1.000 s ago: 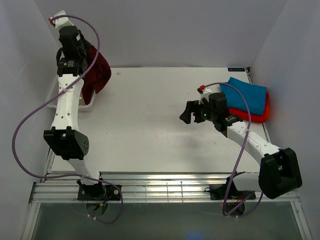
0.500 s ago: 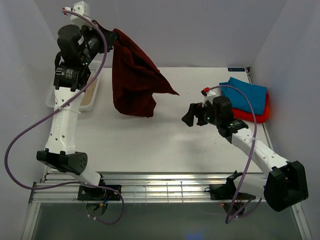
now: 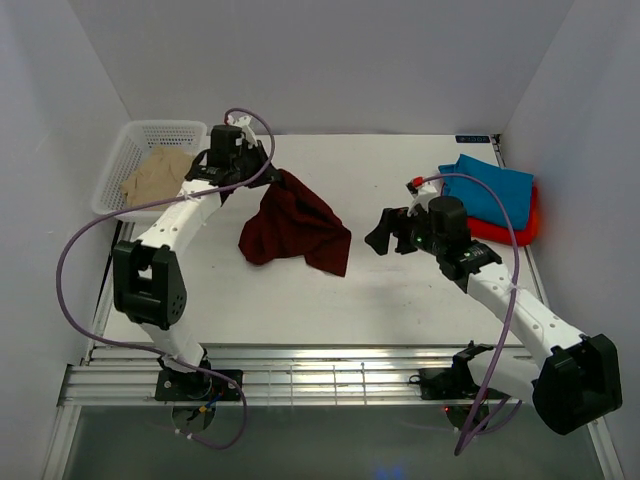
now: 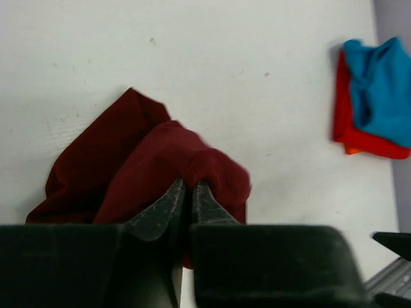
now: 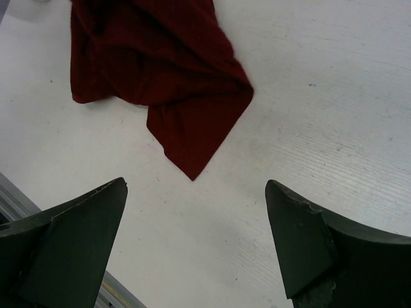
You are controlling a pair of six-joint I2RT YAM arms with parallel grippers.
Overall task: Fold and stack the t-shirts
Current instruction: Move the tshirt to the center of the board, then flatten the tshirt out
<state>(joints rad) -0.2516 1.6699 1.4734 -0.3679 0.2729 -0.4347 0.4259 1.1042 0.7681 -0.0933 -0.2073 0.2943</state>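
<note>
Maroon t-shirt (image 3: pixel 295 225) pinched by left gripper (image 4: pixel 185 187) (right gripper (image 5: pixel 195 185) spread wide, empty) near the white basket (image 3: pixel 165 124)

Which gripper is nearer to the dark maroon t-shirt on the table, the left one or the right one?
Left. The left gripper is shut on the maroon t-shirt itself. The right gripper is open and sits to the shirt's right, apart from it, not touching the cloth.
</note>
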